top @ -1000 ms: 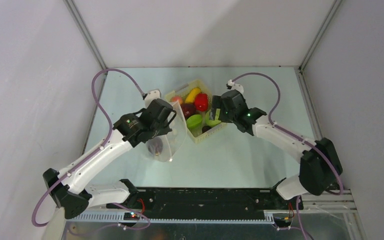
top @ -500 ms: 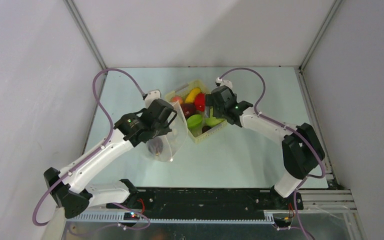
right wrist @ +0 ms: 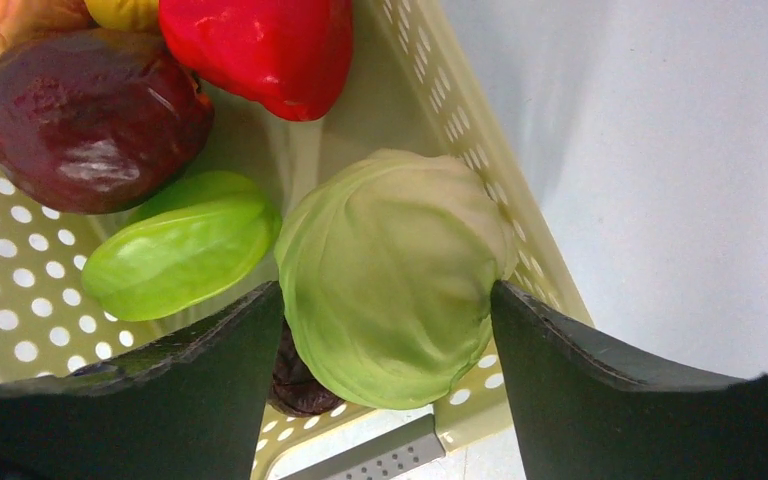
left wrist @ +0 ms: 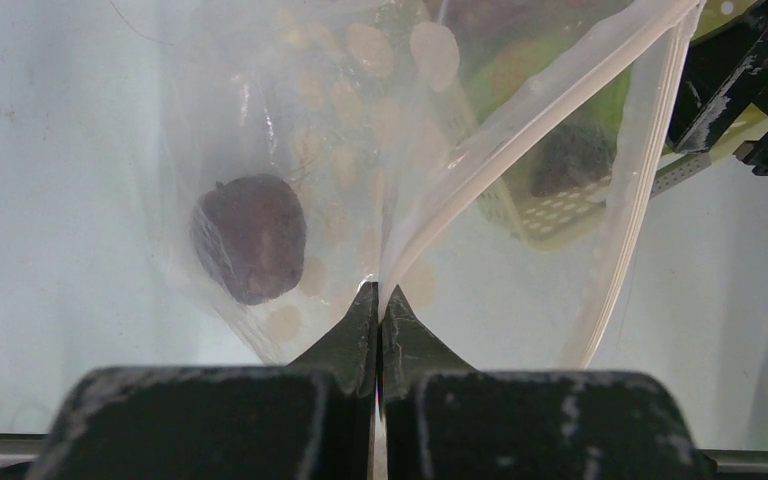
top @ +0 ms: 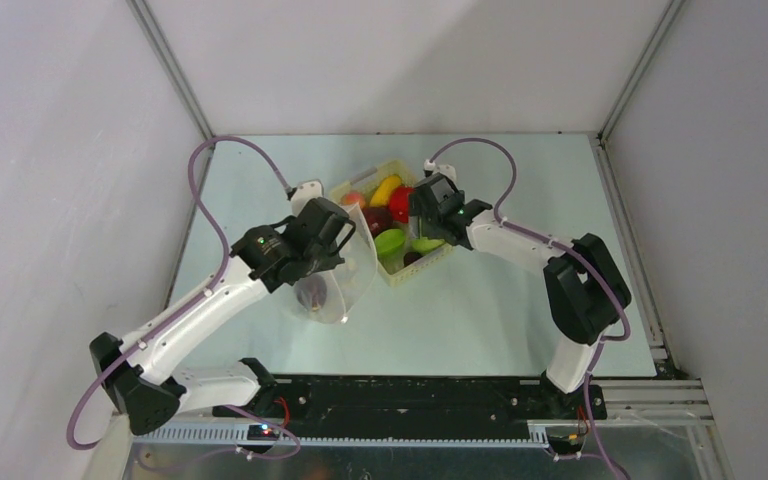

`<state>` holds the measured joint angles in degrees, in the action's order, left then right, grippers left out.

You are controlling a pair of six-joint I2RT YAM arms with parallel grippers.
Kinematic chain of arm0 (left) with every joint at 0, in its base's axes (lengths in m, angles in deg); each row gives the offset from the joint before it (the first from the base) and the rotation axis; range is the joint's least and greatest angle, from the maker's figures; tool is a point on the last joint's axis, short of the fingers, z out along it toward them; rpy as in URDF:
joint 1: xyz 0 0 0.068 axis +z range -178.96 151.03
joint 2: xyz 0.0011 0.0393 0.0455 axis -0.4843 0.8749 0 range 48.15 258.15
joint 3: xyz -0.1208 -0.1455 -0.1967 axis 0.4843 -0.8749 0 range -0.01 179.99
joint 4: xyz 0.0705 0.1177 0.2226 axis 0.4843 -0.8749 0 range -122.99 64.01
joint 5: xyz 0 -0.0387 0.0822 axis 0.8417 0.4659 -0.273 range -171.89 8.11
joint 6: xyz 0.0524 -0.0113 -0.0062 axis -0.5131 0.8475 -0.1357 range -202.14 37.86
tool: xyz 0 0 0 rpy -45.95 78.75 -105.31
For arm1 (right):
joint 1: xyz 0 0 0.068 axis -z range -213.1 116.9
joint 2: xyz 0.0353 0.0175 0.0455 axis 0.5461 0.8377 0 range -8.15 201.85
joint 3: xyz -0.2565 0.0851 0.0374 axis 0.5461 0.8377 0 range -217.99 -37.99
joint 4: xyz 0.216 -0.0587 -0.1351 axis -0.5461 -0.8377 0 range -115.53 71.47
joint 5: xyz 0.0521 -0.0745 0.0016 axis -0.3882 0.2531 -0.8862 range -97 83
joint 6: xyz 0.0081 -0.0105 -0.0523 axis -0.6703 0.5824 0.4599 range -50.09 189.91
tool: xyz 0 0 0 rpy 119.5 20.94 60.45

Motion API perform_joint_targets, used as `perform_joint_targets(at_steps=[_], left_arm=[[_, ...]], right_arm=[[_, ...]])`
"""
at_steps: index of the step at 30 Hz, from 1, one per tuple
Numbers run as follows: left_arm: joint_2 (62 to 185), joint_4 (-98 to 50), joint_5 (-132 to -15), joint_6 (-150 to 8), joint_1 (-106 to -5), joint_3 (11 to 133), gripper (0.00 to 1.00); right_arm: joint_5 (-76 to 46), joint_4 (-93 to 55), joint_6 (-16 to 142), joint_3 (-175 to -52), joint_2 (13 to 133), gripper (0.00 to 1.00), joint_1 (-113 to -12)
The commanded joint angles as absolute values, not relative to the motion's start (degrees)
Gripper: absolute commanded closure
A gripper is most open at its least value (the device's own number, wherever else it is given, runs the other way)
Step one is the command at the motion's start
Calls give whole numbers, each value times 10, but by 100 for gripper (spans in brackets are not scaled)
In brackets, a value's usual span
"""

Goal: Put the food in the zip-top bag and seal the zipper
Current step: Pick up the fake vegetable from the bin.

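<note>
My left gripper (top: 348,238) is shut on the mouth edge of the clear dotted zip-top bag (top: 350,285) and holds it up; in the left wrist view (left wrist: 379,300) the jaws pinch the zipper strip (left wrist: 520,110). One dark red apple (left wrist: 251,237) lies inside the bag. My right gripper (top: 418,228) is open inside the basket, one jaw on each side of the pale green round one (right wrist: 400,240). Beside it lie a bright green piece (right wrist: 175,255), a dark red apple (right wrist: 90,120) and the red pepper (right wrist: 260,50). The banana (top: 385,188) and peach (top: 354,199) sit at the far end.
The pale yellow slotted basket (top: 439,259) stands mid-table, just right of the bag; its wall (right wrist: 460,120) is close to my right finger. A dark piece (right wrist: 295,385) lies under the green round one. Grey walls enclose the table on three sides.
My right arm has moved a little further left, bringing its gripper around the pale green round one. The left arm and the bag have not moved.
</note>
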<state>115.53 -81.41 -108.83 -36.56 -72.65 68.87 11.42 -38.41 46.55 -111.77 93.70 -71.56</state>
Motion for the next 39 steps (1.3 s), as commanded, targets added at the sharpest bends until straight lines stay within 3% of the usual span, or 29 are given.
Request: perform_joint_targets(at_steps=[1, 4, 6, 11, 15, 30, 39], left_arm=[[1157, -811, -1108, -360, -722, 683, 100], [1157, -811, -1108, -360, -721, 685, 100], [1157, -811, -1109, -361, -721, 686, 100], [1158, -811, -1108, -362, -721, 689, 100], [1159, -808, -1105, -362, -721, 692, 100], [1158, -796, -1088, -355, -721, 693, 100], [1160, -789, -1085, -355, -721, 696, 100]], right_arm=[[121, -382, 461, -1139, 953, 24, -719], [120, -378, 463, -1140, 957, 30, -719], [117, -379, 462, -1139, 958, 39, -717], [122, -385, 458, -1140, 945, 78, -717], [133, -389, 462, -1139, 916, 93, -720], [201, -440, 469, -1118, 752, 98, -759], [56, -324, 470, -1031, 588, 97, -789]])
